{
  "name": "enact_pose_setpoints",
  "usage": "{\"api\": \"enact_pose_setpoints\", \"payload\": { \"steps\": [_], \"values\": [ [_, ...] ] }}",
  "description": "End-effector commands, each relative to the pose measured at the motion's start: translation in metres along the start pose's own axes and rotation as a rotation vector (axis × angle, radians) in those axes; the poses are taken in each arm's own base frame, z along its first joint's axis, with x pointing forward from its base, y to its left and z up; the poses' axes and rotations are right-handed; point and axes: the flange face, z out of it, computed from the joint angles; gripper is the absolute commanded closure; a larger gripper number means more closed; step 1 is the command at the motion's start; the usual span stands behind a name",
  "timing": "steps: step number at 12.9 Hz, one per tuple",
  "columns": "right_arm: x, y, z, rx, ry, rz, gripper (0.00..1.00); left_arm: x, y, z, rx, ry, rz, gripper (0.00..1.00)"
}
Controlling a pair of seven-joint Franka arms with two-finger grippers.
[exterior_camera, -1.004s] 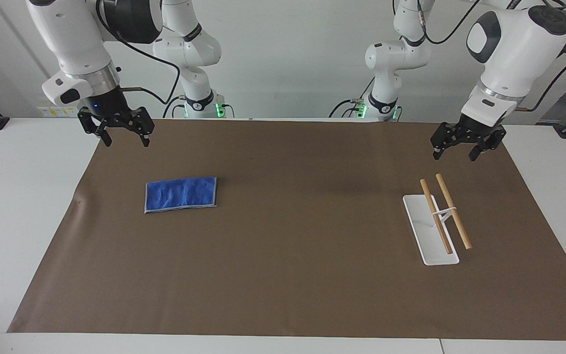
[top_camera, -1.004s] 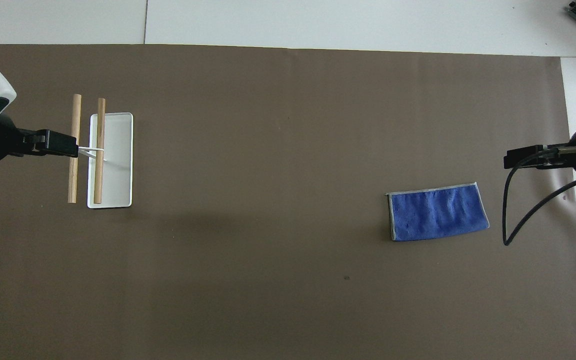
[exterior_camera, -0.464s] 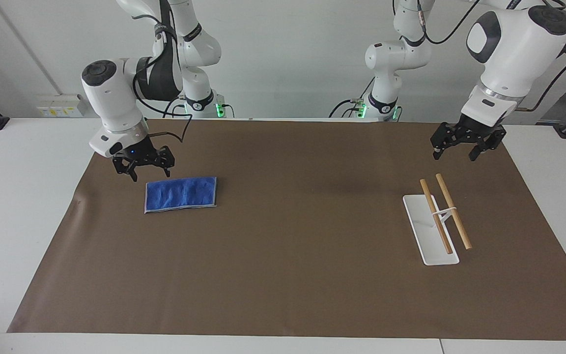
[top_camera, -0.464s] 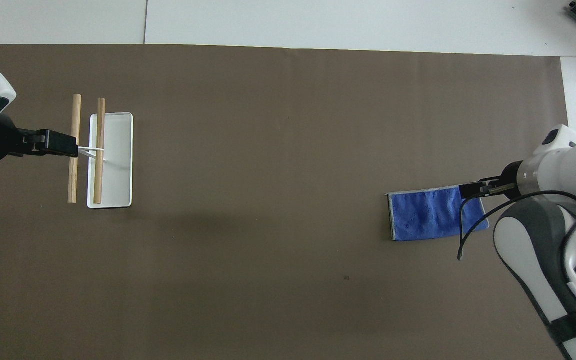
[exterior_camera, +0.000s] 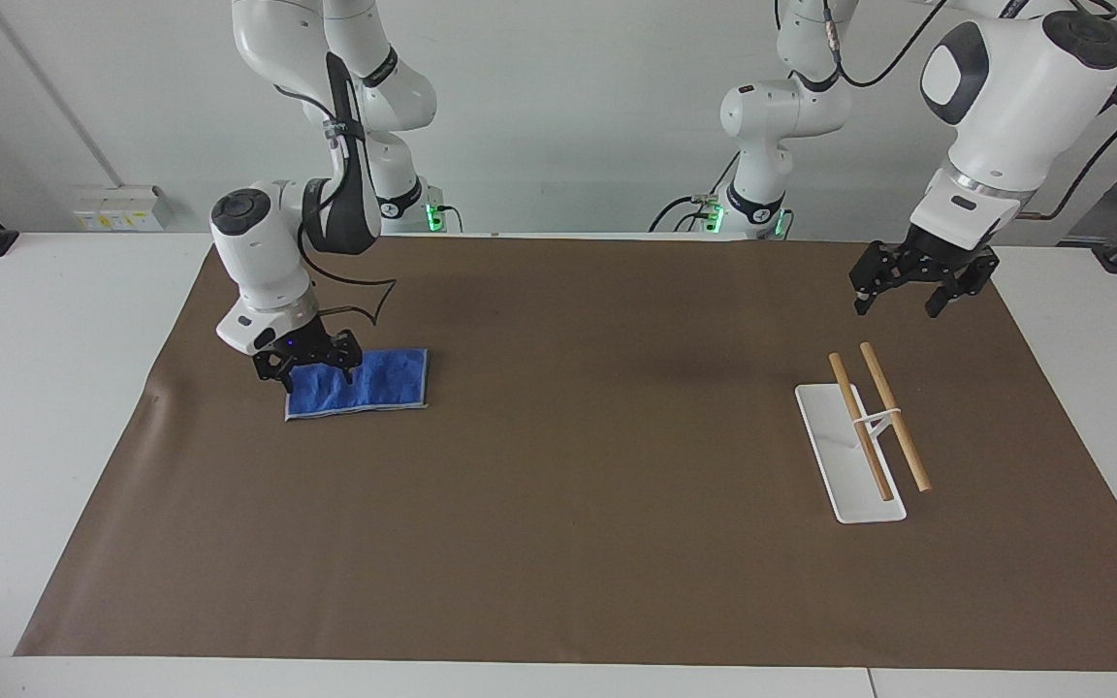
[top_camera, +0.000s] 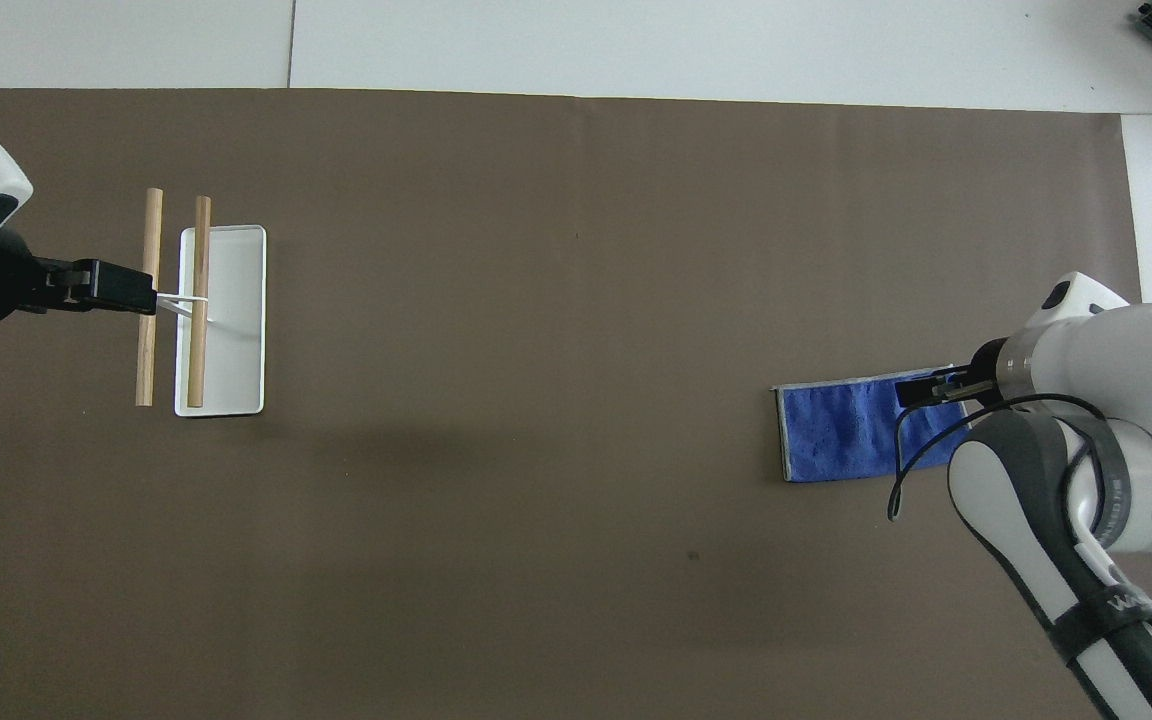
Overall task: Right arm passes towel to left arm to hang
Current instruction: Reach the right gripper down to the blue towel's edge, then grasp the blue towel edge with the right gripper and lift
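Brown mat (exterior_camera: 558, 543): right end effector (exterior_camera: 318, 380) seemingly touching towel (exterior_camera: 374, 383) edge.

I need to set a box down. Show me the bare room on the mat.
The widest bare patch is mid-mat, between the towel and the rack. The strip along the mat edge farthest from the robots is bare too. Crowded: the right tool, open over the towel; the left tool, open, waiting above the mat by the rack.

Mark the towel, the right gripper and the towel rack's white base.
towel (exterior_camera: 379, 380): facing view, bare blue middle.
right gripper (exterior_camera: 309, 376): facing view, midway between the open fingertips, low over the towel's end.
white base (exterior_camera: 830, 441): facing view, bare tray surface.
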Motion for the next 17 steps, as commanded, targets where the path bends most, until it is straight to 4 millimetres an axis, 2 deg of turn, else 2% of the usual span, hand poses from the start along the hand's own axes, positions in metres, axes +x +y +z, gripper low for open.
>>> {"api": "enact_pose_setpoints", "payload": {
  "steps": [1, 6, 7, 8, 9, 10, 12, 14, 15, 17],
  "values": [
    [-0.011, 0.002, 0.016, 0.031, 0.016, 0.024, 0.0, -0.009, -0.004, -0.003, 0.017, -0.004, 0.007, 0.0],
    [-0.029, 0.001, 0.032, 0.029, 0.027, 0.035, 0.0, -0.008, -0.004, -0.002, 0.016, -0.005, 0.007, 0.0],
    [-0.03, 0.002, 0.032, 0.029, 0.027, 0.039, 0.08, -0.008, -0.004, -0.002, 0.016, -0.005, 0.007, 0.0],
    [-0.029, 0.002, 0.031, 0.028, 0.029, 0.043, 0.37, -0.009, -0.004, -0.002, 0.017, -0.004, 0.007, 0.0],
    [-0.031, 0.005, 0.032, 0.028, 0.027, 0.049, 0.46, -0.008, -0.004, -0.002, 0.016, -0.005, 0.007, 0.0],
    [-0.031, 0.005, 0.033, 0.028, 0.025, 0.05, 0.6, -0.009, -0.004, -0.002, 0.017, -0.004, 0.007, 0.0],
    [-0.031, 0.005, 0.032, 0.029, 0.027, 0.059, 1.0, -0.008, -0.004, -0.002, 0.016, -0.005, 0.007, 0.0],
    [-0.026, 0.006, 0.028, 0.029, 0.032, 0.074, 1.0, -0.009, -0.004, -0.003, 0.017, -0.004, 0.007, 0.0],
    [-0.018, 0.003, 0.019, 0.031, 0.049, 0.085, 1.0, -0.009, -0.004, -0.003, 0.017, -0.004, 0.007, 0.0],
    [0.004, 0.001, -0.016, 0.05, 0.026, 0.103, 1.0, -0.009, -0.004, -0.002, 0.017, -0.004, 0.007, 0.0]
  ]
}}
